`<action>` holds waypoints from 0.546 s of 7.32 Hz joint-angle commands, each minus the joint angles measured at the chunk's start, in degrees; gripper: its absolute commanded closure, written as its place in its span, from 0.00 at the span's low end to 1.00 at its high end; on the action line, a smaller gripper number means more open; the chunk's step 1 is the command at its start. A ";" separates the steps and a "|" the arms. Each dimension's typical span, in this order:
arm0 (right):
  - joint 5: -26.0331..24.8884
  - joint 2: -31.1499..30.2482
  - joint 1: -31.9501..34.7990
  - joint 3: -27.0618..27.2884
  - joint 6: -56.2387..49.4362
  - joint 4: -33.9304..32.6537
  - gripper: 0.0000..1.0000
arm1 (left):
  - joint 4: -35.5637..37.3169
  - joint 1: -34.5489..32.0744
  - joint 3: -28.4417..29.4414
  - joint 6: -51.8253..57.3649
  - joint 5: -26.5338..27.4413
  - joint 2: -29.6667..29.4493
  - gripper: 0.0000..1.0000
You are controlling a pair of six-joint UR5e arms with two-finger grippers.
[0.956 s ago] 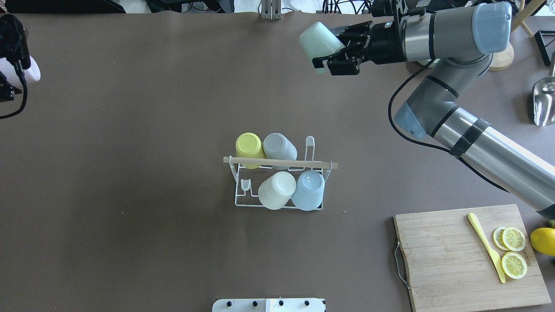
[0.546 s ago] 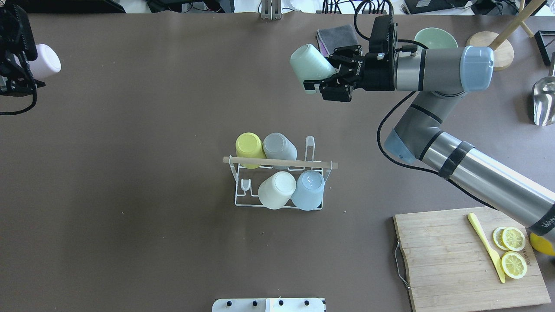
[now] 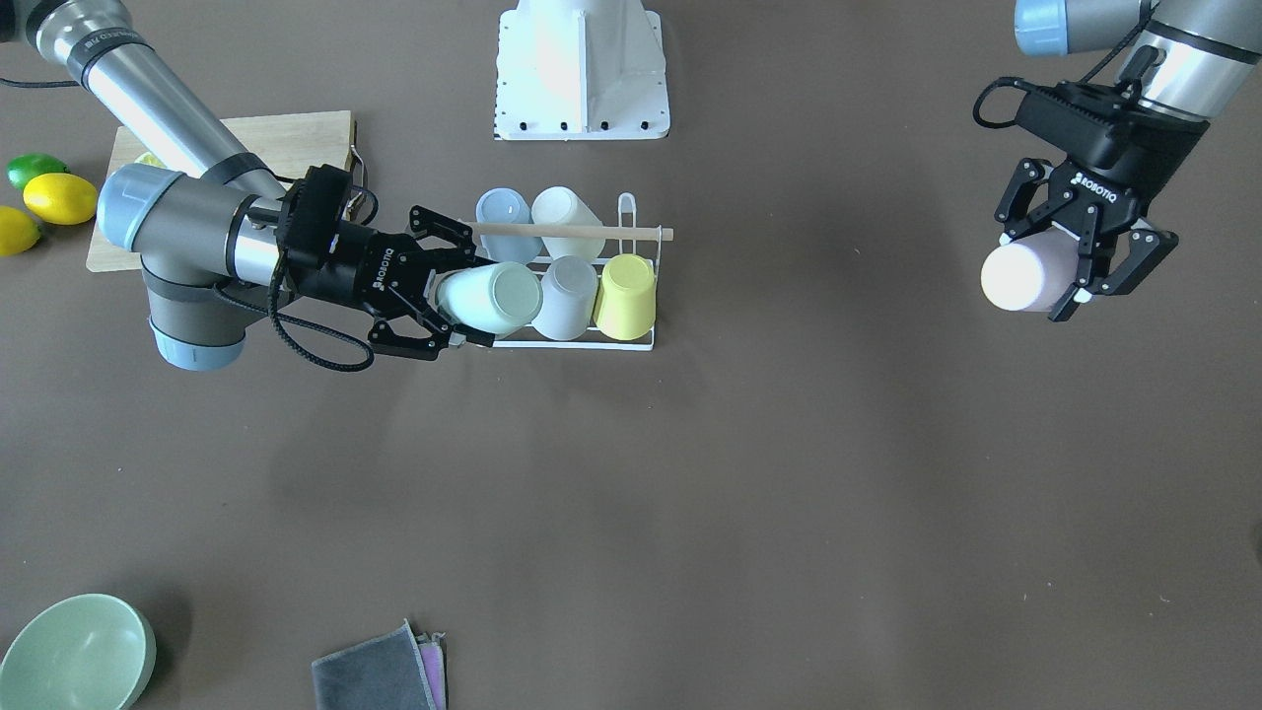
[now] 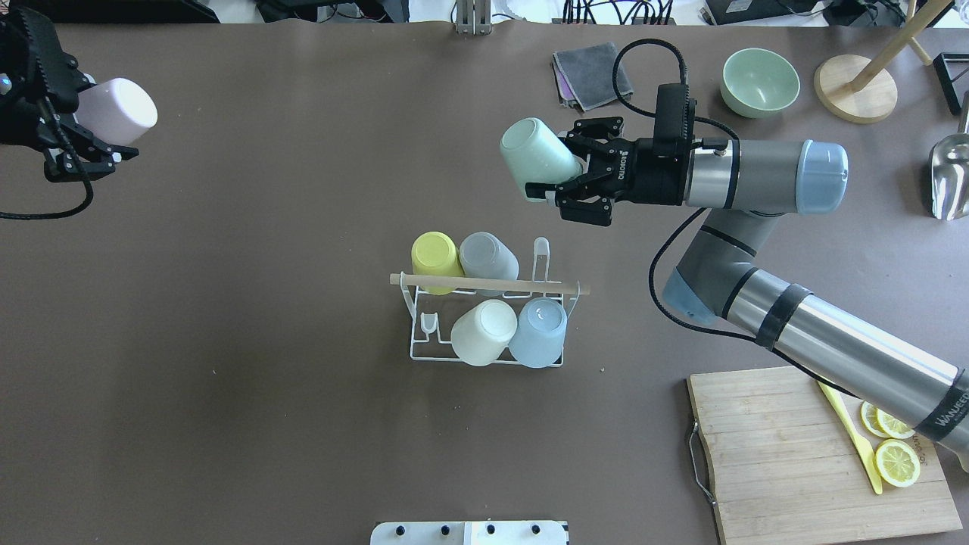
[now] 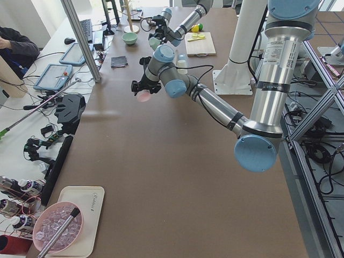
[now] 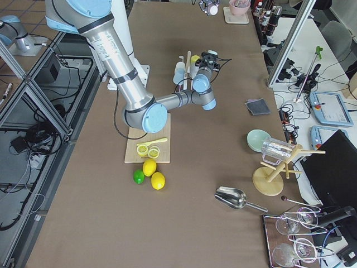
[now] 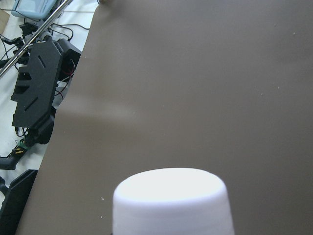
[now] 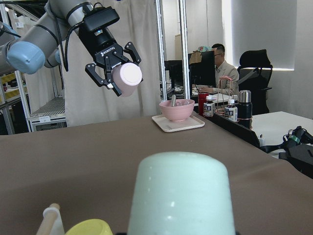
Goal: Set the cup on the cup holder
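Beyond the far side of the cup holder (image 4: 424, 347), aloft and clear of it in the overhead view, the right gripper (image 4: 555, 168) pinches a mint-green cup (image 4: 530, 151) near its open rim, one finger on either side of its body. That cup lies on its side. Its long axis continues the line of the gripper, roughly level and running along the table. The closed base points toward the robot's left and is turned a little upward, with the mouth toward the wrist. From the front-facing camera it appears at the rack's end, just beside the grey cup (image 4: 488, 257); how high it hangs above the wire I cannot tell.

The holder stands upright near the middle of the table (image 4: 227, 341), its wooden rod (image 4: 492, 285) running left to right across the top. Four cups sit mouth-down on its prongs: a yellow cup (image 4: 434, 253) and the grey one in the far row, a cream cup (image 4: 483, 331) and a pale blue cup (image 4: 539, 331) in the near row. Two prongs stand bare, the far row's right-end prong (image 4: 540, 248) and the near row's left-end prong (image 4: 428, 322).

Well apart, over the table's left end, the left gripper (image 3: 1050, 274) has its fingers clamped around a pale pink cup (image 3: 1016, 278), whose base points toward the robot's right and slants downward.

On the robot's right lies a cutting board (image 4: 772, 454) with lemon slices (image 4: 897, 462) and a yellow knife (image 4: 863, 454). A green bowl (image 4: 759, 82) and a grey cloth (image 4: 590, 72) sit near the far edge.
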 commanded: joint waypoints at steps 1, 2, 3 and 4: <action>-1.16 -0.54 -2.72 -0.10 -4.32 0.40 0.73 | -11.09 2.74 -0.08 -8.51 0.05 0.15 0.85; -1.16 -1.06 -2.90 0.42 -5.99 0.40 0.73 | -17.24 4.93 -0.08 -13.77 0.66 0.15 0.85; -1.25 -1.76 -3.51 0.78 -6.88 0.40 0.73 | -23.39 7.39 0.01 -18.52 1.80 0.15 0.85; -1.25 -1.94 -3.95 1.39 -6.97 0.40 0.73 | -28.41 9.85 0.01 -20.92 4.42 0.15 0.85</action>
